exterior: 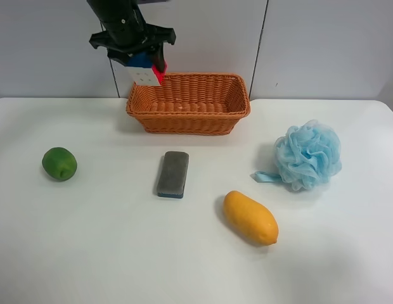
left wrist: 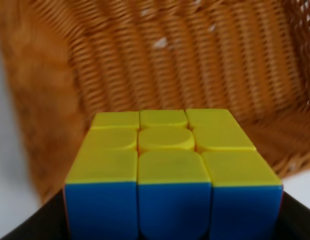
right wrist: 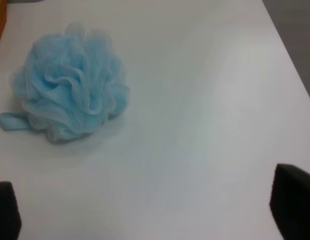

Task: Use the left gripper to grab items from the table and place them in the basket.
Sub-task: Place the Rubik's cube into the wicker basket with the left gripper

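My left gripper (exterior: 144,65) is shut on the puzzle cube (exterior: 146,69) and holds it in the air over the near-left corner of the wicker basket (exterior: 187,103). In the left wrist view the cube (left wrist: 170,170) shows yellow and blue faces, with the basket's woven inside (left wrist: 205,65) below it. On the table (exterior: 89,253) lie the green round fruit (exterior: 59,163), the grey-and-blue eraser (exterior: 173,173), the orange mango (exterior: 250,218) and the light-blue bath puff (exterior: 308,155). The right wrist view shows the puff (right wrist: 70,107) ahead of my open right gripper (right wrist: 150,210), which is empty.
A grey panelled wall (exterior: 310,44) stands behind the table's far edge. The right gripper's dark fingertips (right wrist: 292,202) hover over bare table (right wrist: 205,100) near the table's edge.
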`<state>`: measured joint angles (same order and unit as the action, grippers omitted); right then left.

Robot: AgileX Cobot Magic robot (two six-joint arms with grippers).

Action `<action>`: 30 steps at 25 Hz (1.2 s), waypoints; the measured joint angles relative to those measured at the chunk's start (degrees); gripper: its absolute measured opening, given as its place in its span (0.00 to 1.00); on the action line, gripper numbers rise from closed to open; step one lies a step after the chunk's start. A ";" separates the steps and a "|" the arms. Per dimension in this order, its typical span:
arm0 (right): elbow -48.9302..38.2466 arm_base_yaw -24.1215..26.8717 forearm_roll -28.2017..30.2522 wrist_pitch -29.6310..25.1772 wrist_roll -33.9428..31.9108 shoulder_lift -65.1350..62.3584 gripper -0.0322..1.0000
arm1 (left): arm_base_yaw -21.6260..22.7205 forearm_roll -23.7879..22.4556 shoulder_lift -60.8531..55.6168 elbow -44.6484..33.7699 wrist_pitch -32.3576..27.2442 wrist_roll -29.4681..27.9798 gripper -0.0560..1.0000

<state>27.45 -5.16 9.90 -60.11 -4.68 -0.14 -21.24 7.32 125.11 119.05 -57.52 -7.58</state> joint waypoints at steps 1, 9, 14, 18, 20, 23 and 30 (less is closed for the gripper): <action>0.00 0.00 0.00 0.00 0.00 0.00 0.99 | 0.00 0.71 1.59 0.69 0.84 0.26 0.59; 0.00 0.00 0.00 0.00 0.00 0.00 0.99 | 0.00 2.37 9.98 1.49 7.73 2.80 0.59; 0.00 0.00 0.00 0.00 0.00 0.00 0.99 | 0.00 2.66 12.31 1.49 11.13 3.98 0.59; 0.00 0.00 0.00 0.00 0.00 0.00 0.99 | 0.00 3.74 12.72 1.54 11.74 4.11 0.69; 0.00 0.00 0.00 0.00 0.00 0.00 0.99 | 0.00 4.03 12.72 1.60 12.28 4.16 0.87; 0.00 0.00 0.00 0.00 0.00 0.00 0.99 | 0.00 5.00 12.53 1.60 11.75 4.16 0.97; 0.00 0.00 0.00 0.00 0.00 0.00 0.99 | 0.27 4.21 5.33 1.60 2.65 3.60 0.99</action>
<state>27.45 -5.16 9.90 -60.11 -4.68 -0.14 -20.97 11.53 130.44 120.65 -54.86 -3.98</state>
